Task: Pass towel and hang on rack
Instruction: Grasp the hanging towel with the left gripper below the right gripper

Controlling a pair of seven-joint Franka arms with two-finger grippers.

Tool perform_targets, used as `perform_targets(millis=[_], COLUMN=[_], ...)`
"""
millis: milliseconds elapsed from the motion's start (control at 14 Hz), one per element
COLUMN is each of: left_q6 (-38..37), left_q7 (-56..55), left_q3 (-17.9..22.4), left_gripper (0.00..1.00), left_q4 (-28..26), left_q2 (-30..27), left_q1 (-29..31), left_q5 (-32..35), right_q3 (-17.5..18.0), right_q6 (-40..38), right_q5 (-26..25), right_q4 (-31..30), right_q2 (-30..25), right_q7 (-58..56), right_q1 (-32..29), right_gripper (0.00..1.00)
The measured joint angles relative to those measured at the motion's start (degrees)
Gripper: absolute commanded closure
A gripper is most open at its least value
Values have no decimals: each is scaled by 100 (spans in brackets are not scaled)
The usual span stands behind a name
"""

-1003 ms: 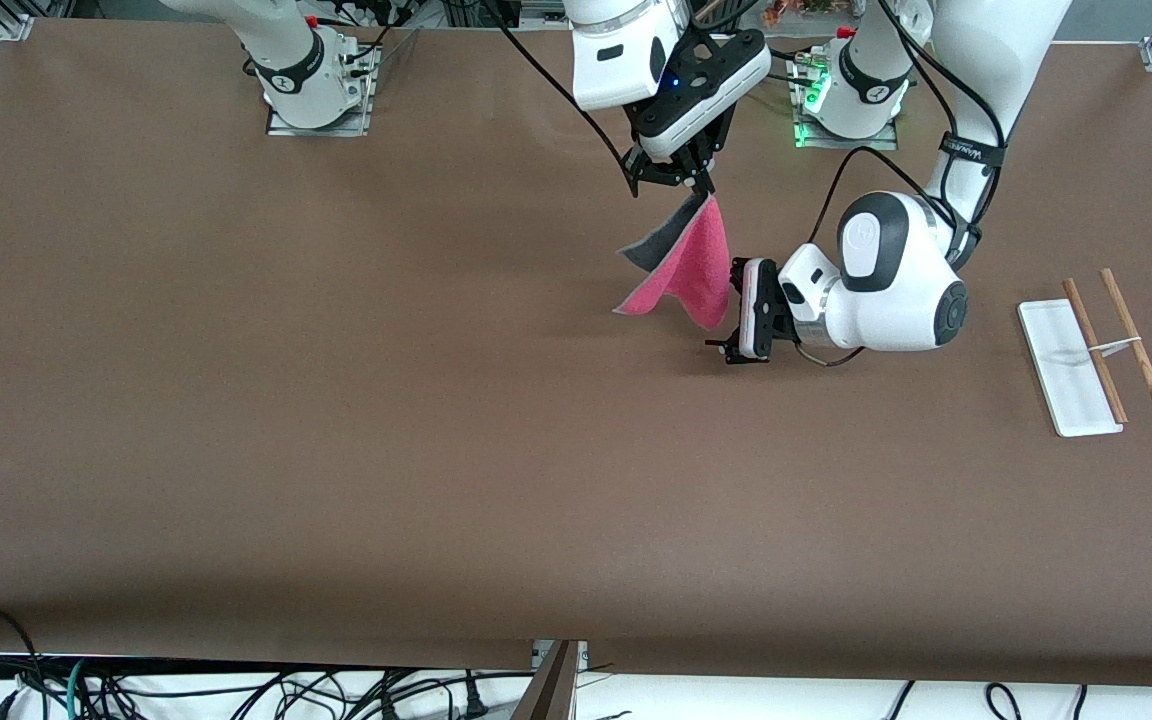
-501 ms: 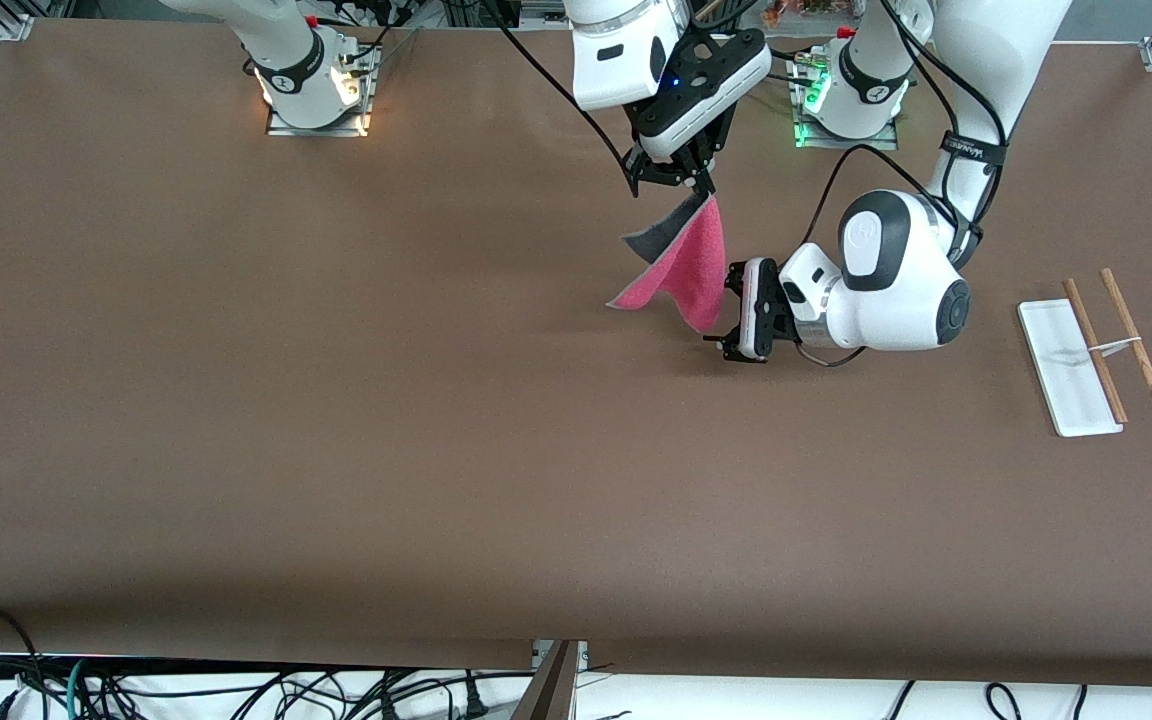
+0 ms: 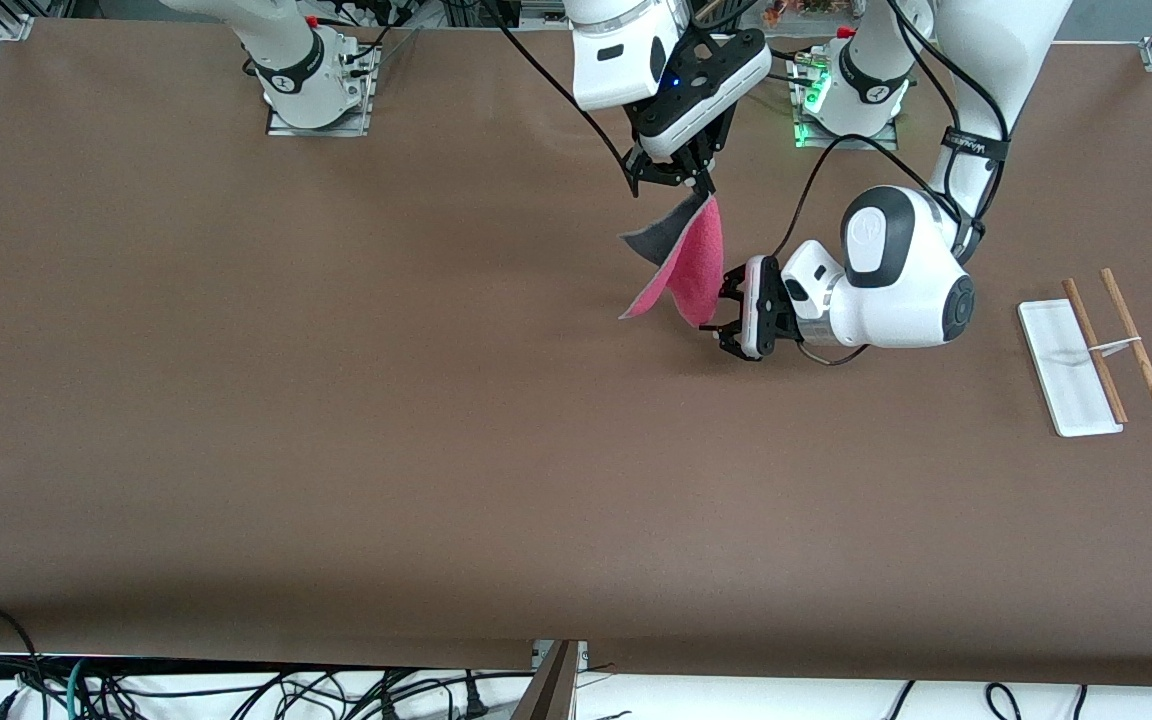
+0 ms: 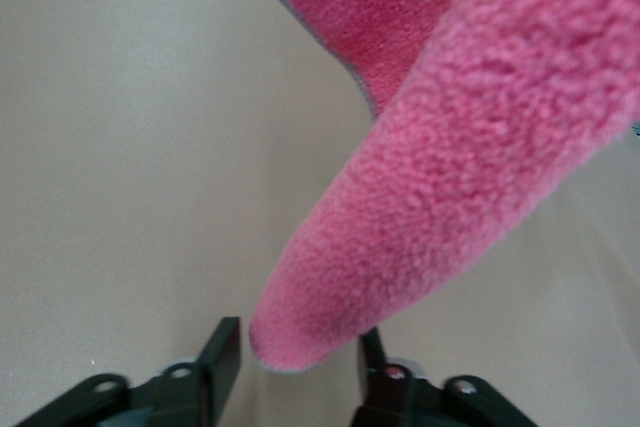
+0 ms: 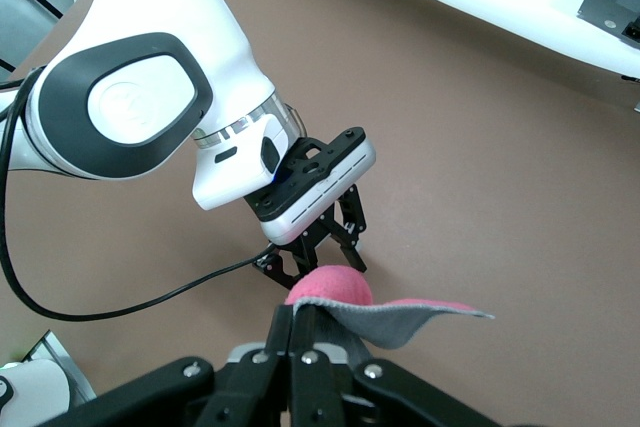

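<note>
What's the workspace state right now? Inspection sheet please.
Surface: brown table, flat, bare over most of its area.
Job's things: towel hangs in the air, pinched at its top; rack lies at the left arm's end of the table, nothing on it.
Clutter: nothing seen.
Grippers: right gripper shut on the towel's top; left gripper has the towel's low tip between its fingers, not yet pressed shut.
Cables: black leads along both arms; loose bundle under the table's near edge.
Surroundings: metal frame at the corners.

Towel point(image 4: 470, 137) cut off by left wrist view's edge.
</note>
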Motion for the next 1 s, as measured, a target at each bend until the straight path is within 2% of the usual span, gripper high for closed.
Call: perform_targets(millis=[72, 215, 287, 358, 430, 1003], left_q6=[0, 0, 0, 2, 2, 6], left_q7=[3, 3, 4, 5, 5, 15], left_q3=[-1, -6, -9, -11, -16, -11], left_gripper=[24, 32, 48, 78, 100, 100], left_q4=[0, 0, 1, 8, 20, 60], left_q2=[0, 0, 0, -1, -1, -20], left_q1=[0, -7, -16, -26, -32, -58], left_q5=[-1, -3, -4, -6, -6, -7], right_q3=[0, 0, 0, 0, 0, 0], right_q6=[1, 1, 1, 1, 1, 3], right_q5=[0, 0, 0, 0, 0, 0], right_q4=[0, 0, 0, 0, -1, -1], right_q2=[0, 0, 0, 0, 0, 0], right_q7=[0, 0, 0, 0, 0, 0], right_q1=[0, 0, 0, 0, 0, 0], right_gripper=[100, 100, 100, 100, 100, 100])
